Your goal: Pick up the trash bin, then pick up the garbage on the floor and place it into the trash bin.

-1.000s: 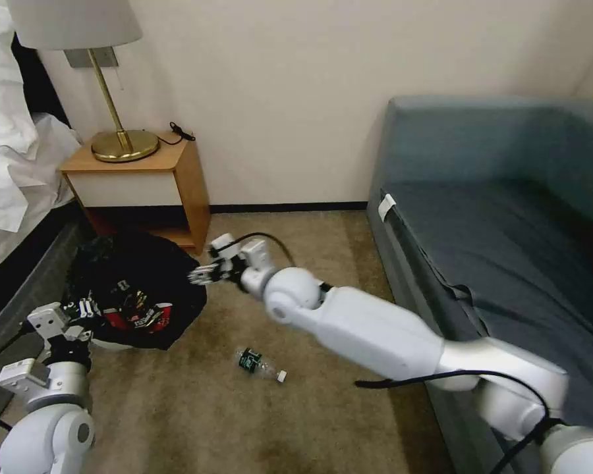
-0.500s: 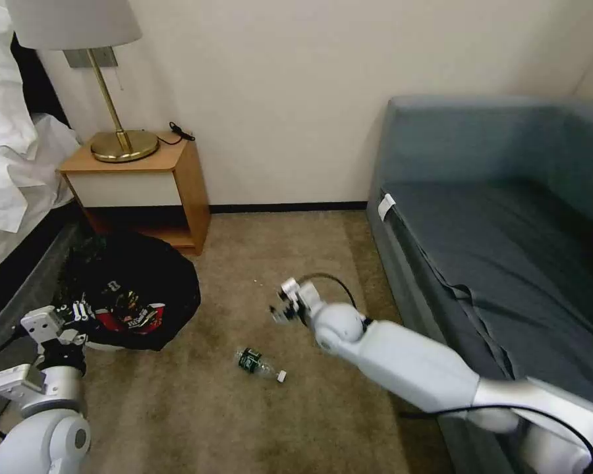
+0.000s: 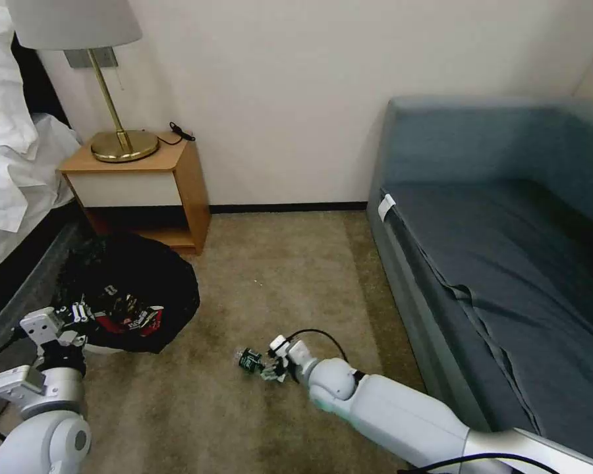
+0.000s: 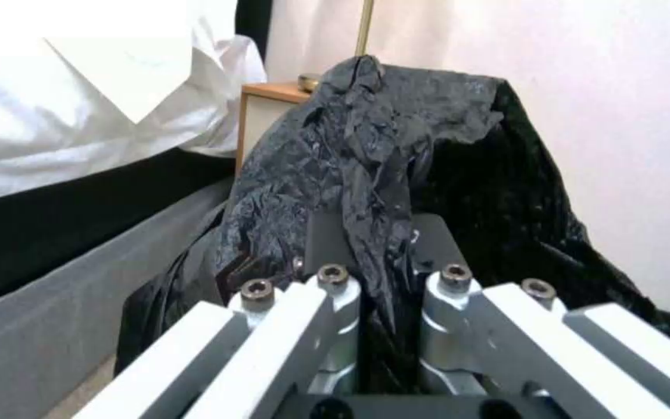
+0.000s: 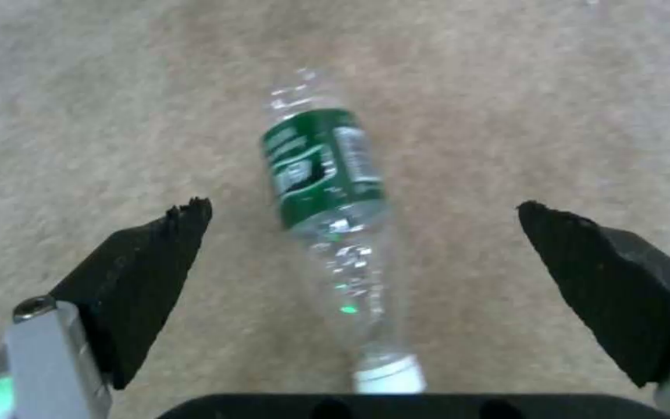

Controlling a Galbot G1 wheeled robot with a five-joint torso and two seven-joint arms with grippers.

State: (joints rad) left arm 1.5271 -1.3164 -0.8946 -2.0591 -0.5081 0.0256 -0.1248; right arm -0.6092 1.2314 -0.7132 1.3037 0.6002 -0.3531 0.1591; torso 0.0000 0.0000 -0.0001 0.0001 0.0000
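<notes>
- Right gripper (image 3: 268, 368), lower centre of the head view, fingers spread wide around the green-labelled bottle (image 5: 327, 198) on the carpet (image 3: 277, 276).
- Left gripper (image 3: 79, 311), lower left, clenched on the trash bin (image 3: 135, 289) liner.

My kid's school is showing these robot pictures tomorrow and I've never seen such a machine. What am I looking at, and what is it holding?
It is a wheeled robot with two arms. One picture comes from a camera on its head, looking down at a carpeted bedroom floor; the other two come from cameras on its wrists.

The left gripper, low beside the bed, has its jaws shut on the black bag lining the bin; its wrist camera sees that crinkly bag up close. Red-and-white litter already lies inside.

The right gripper is down at the carpet with its jaws open on either side of a clear bottle with a green label, lying on its side. It is not gripped yet.
</notes>
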